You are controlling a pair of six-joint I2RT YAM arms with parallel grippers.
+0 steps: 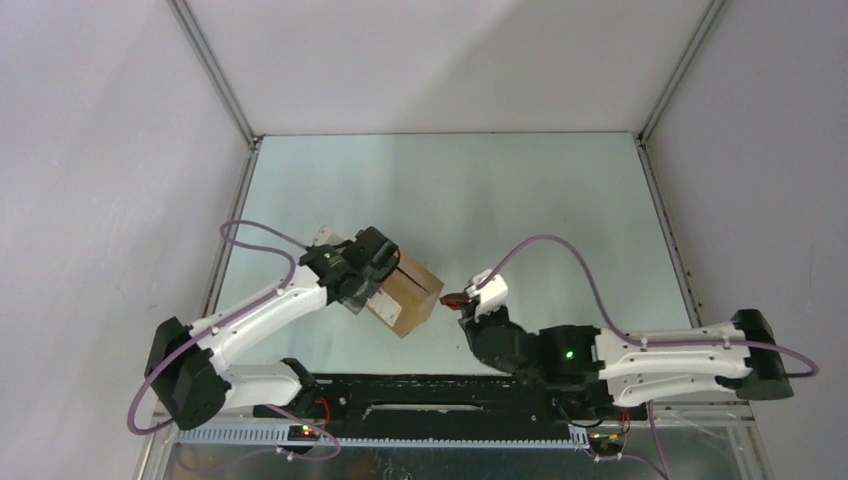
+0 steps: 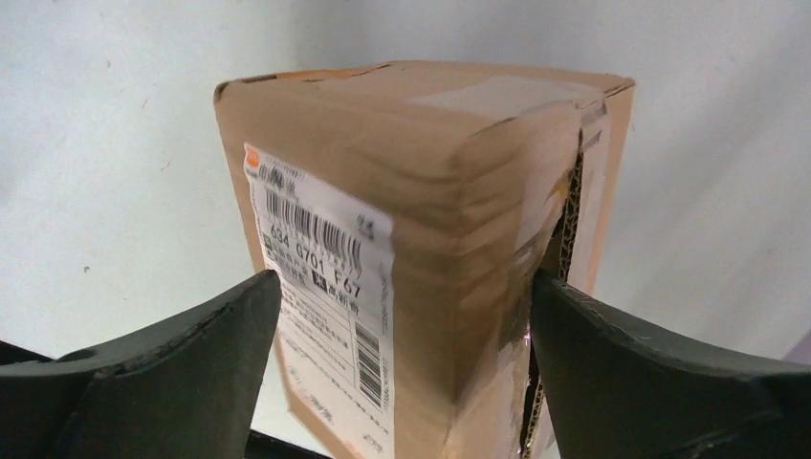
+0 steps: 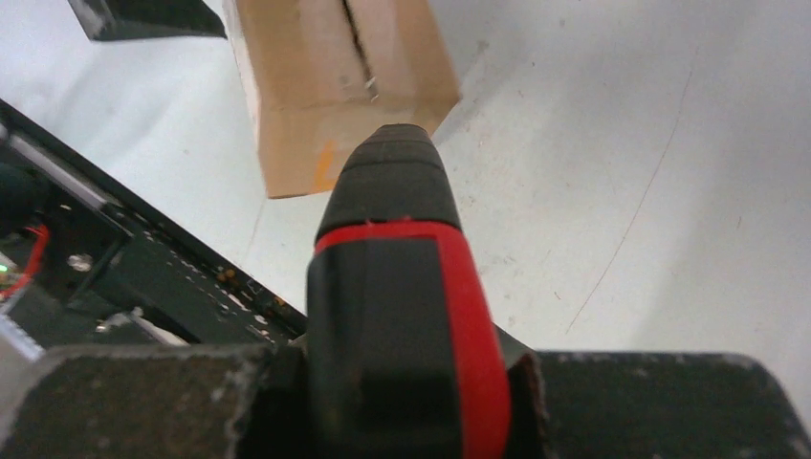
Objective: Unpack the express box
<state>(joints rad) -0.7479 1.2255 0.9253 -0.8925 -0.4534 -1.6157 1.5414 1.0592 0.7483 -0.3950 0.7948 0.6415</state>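
Note:
The express box (image 1: 408, 295), a small brown carton with a white label, sits on the table left of centre. My left gripper (image 1: 372, 268) is open at its left end. In the left wrist view the box (image 2: 430, 220) fills the gap between my two fingers, label (image 2: 320, 287) facing left, and a taped seam runs along its right edge. My right gripper (image 1: 470, 312) is shut on a red-and-black utility knife (image 3: 402, 316). The knife's tip (image 1: 450, 298) sits just right of the box. In the right wrist view the box (image 3: 325, 76) lies just beyond the knife's nose.
The black base rail (image 1: 440, 395) runs along the table's near edge, also in the right wrist view (image 3: 143, 277). Metal frame posts (image 1: 215, 65) rise at the back corners. Bare pale table (image 1: 500, 200) stretches behind and right of the box.

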